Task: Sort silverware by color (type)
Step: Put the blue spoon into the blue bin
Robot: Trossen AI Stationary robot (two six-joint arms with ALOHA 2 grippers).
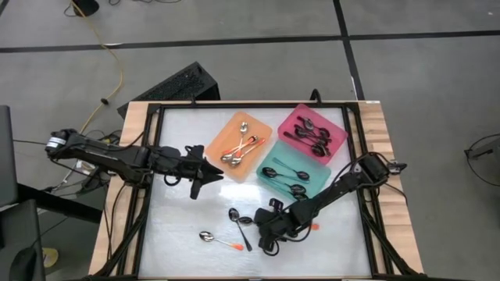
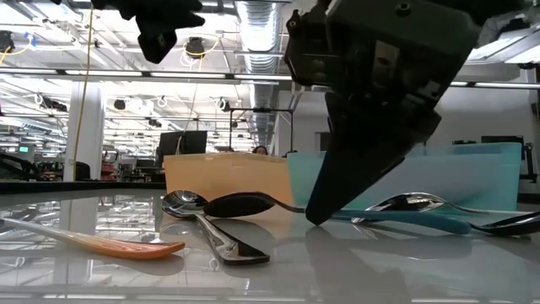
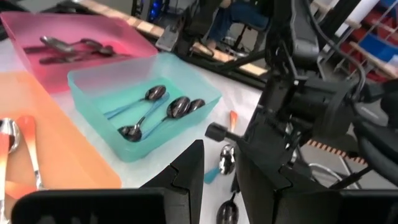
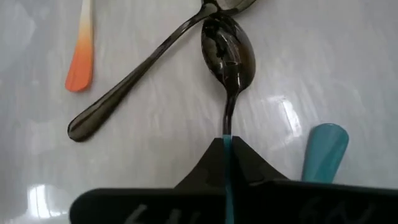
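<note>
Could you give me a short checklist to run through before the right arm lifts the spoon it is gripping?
1. Right gripper shut on the teal-handled spoon: ok.
2. Grip sits on the handle, bowl free: ok.
3. All-black spoon crossing close by its bowl, whether touching: cannot tell.
4. Teal tray has room: ok.
5. Left gripper over the table by the orange tray, off the path: ok.

**White counter, three trays, loose spoons**

The counter (image 1: 180, 234) carries an orange tray (image 1: 238, 145), a pink tray (image 1: 313, 131) and a teal tray (image 1: 291, 170) close together. Loose on it lie an orange-handled spoon (image 1: 217, 238), a black spoon (image 1: 240, 225) and, seemingly, a teal-handled spoon (image 4: 229, 74).
</note>
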